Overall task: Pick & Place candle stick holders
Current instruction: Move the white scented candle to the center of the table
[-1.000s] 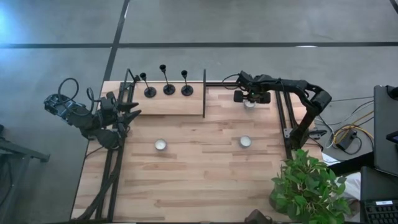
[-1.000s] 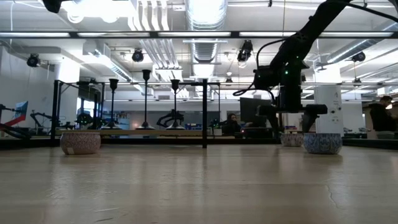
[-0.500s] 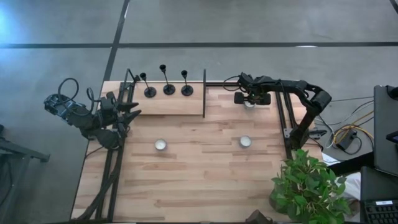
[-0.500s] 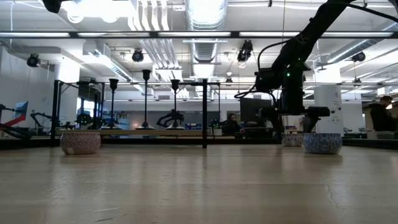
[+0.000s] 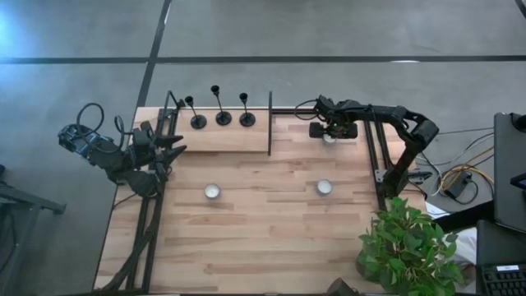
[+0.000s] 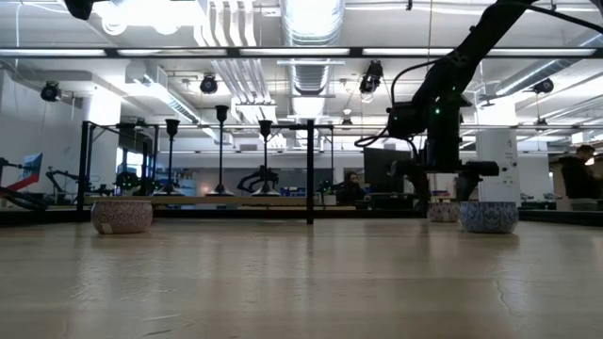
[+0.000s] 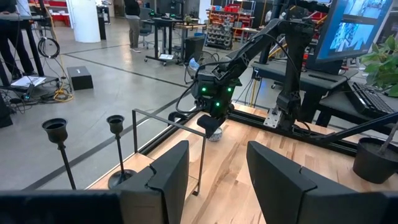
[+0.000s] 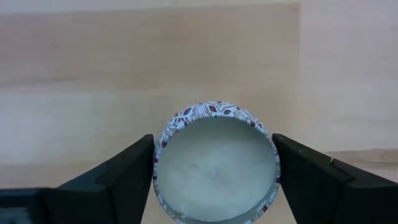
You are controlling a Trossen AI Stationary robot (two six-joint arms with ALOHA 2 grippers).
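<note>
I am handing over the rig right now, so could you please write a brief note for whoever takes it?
Right gripper: at the table's far right edge, jaws either side of a patterned candle tin, closing, not yet clamped.
Left gripper: open, empty, waiting at the left edge.
Three holders stand in a row on the far left shelf, untouched.
Two more tins sit mid-table.
Left: all three holders.

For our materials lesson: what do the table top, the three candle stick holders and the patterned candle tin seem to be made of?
Table top: pale wood planks, visible grain, matte.
Candle stick holders: thin black stems and bases, probably painted metal.
Candle tin: printed pattern on a thin wall, likely metal; pale waxy fill.
</note>
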